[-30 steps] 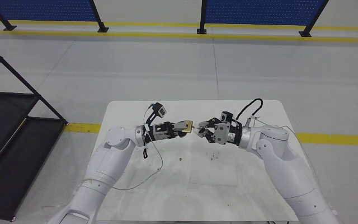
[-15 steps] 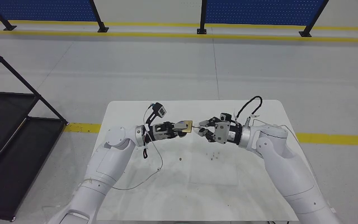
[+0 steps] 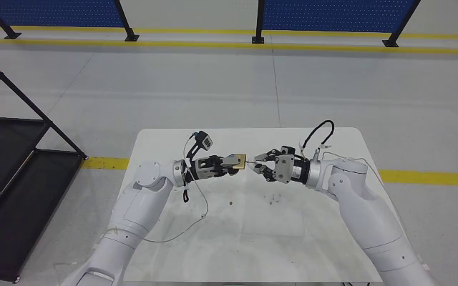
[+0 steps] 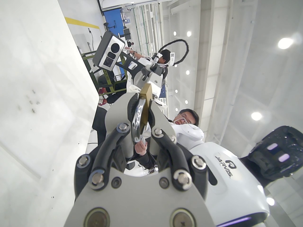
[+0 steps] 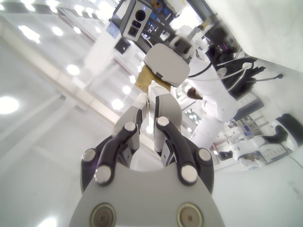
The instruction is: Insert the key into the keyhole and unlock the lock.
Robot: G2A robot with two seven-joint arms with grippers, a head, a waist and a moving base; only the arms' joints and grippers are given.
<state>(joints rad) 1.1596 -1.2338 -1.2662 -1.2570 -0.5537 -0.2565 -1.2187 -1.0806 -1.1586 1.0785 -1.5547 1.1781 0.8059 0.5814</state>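
Above the middle of the white table (image 3: 215, 243) my two grippers meet tip to tip. My left gripper (image 3: 235, 161) (image 4: 142, 100) is shut on a brass padlock (image 3: 242, 159) (image 4: 146, 93), whose silver shackle (image 4: 138, 115) lies back between the fingers. My right gripper (image 3: 255, 166) (image 5: 147, 96) faces the lock's free end, and its fingers are pressed together on a thin key (image 5: 143, 99), mostly hidden by them. The key end is at the padlock (image 5: 145, 79). I cannot see the keyhole itself.
A thin cable (image 3: 202, 211) hangs from the left arm onto the table. Small dark specks (image 3: 272, 198) mark the tabletop below the grippers. A black cart (image 3: 28, 168) stands on the floor off the table's left side.
The right wrist has turned slightly, its black cable loop shifting. The left gripper and the padlock have kept still.
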